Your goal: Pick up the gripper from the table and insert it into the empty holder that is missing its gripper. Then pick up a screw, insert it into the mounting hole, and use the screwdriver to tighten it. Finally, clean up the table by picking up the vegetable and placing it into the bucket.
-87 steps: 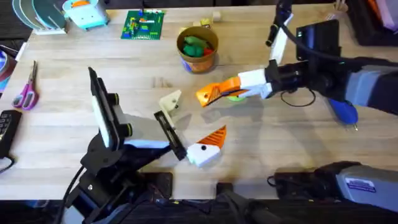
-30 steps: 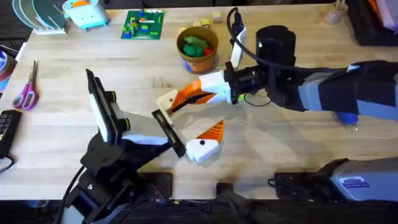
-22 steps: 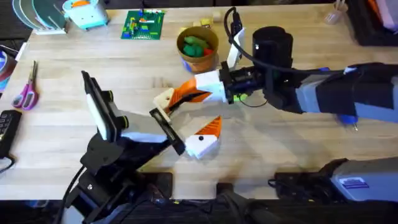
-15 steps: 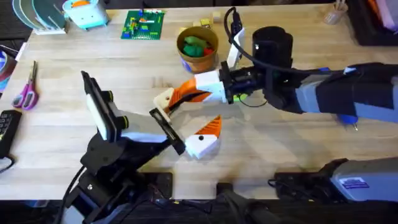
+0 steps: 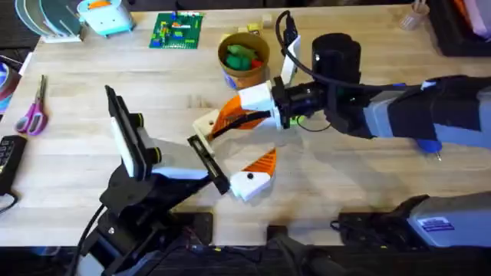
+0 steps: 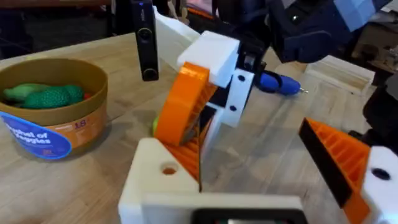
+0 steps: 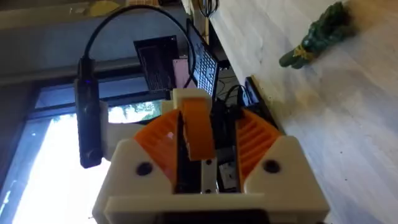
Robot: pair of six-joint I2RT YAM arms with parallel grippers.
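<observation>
My right gripper (image 5: 229, 119) is shut on the small orange ribbed gripper (image 5: 232, 115) (image 7: 196, 132) and holds it tilted against the cream holder (image 5: 205, 126) (image 6: 163, 180). The holder's mounting hole faces up. That holder sits on one side of my left gripper (image 5: 234, 147), which stands open, with its white block and orange finger (image 5: 255, 175) on the other side. The blue screwdriver (image 5: 424, 139) (image 6: 281, 84) lies at the right, partly under my right arm. The dark green vegetable (image 7: 317, 34) lies on the table. The brown bucket (image 5: 244, 65) (image 6: 53, 115) holds green toy foods.
Purple scissors (image 5: 31, 115) lie at the left edge. A green brick plate (image 5: 178, 31) and a light-blue object (image 5: 107, 17) sit at the back. A lime-green disc (image 5: 295, 119) peeks from under my right arm, which spans the table's middle.
My right arm swung left from beside the lime disc, carrying the orange gripper to the cream holder, and has since tipped up slightly. The left arm shifted only a little.
</observation>
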